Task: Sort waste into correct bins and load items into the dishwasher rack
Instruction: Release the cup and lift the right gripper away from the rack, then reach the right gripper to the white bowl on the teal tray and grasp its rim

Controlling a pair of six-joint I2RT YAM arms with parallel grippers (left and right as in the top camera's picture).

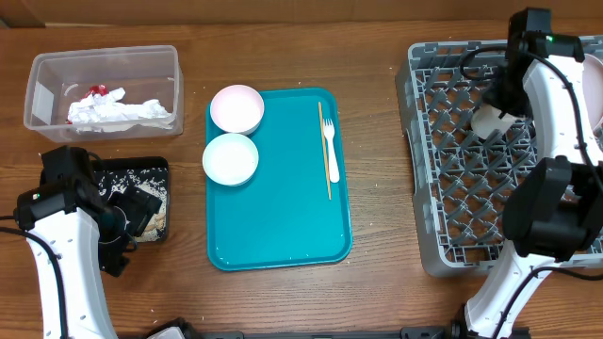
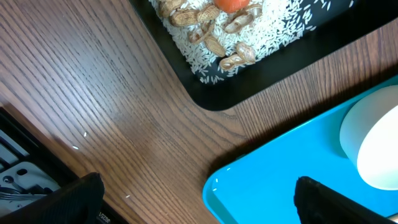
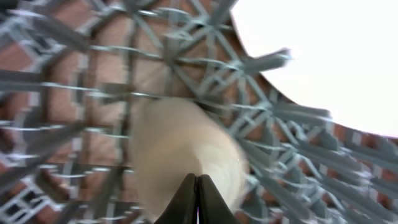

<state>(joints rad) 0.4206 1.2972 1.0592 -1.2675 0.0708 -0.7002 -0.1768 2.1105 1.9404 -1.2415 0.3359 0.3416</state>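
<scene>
The grey dishwasher rack [image 1: 443, 188] stands at the right, and a small white cup [image 1: 490, 121] lies tilted on its lattice. My right gripper [image 1: 500, 102] is right over the cup [image 3: 174, 149], jaws shut tip to tip [image 3: 198, 178]; nothing shows between them. One pink and one white bowl [image 1: 236, 108] [image 1: 231, 158] sit on the teal tray [image 1: 283, 217]. My left gripper [image 1: 141, 212] hangs open [image 2: 202, 205] over the bare table between the black tray [image 1: 160, 168] and the teal tray's corner [image 2: 267, 186]. Rice [image 2: 261, 31], peanuts and a red tomato [image 2: 231, 4] lie in the black tray. Napkins [image 1: 118, 111] and a red wrapper [image 1: 94, 91] lie in the clear tub [image 1: 38, 85].
A white fork [image 1: 331, 146] and a wooden chopstick [image 1: 324, 151] lie on the teal tray's right side. A large white surface [image 3: 323, 56] fills the upper right of the right wrist view, beside the rack's pegs. One bowl's edge [image 2: 373, 143] shows near my left fingers.
</scene>
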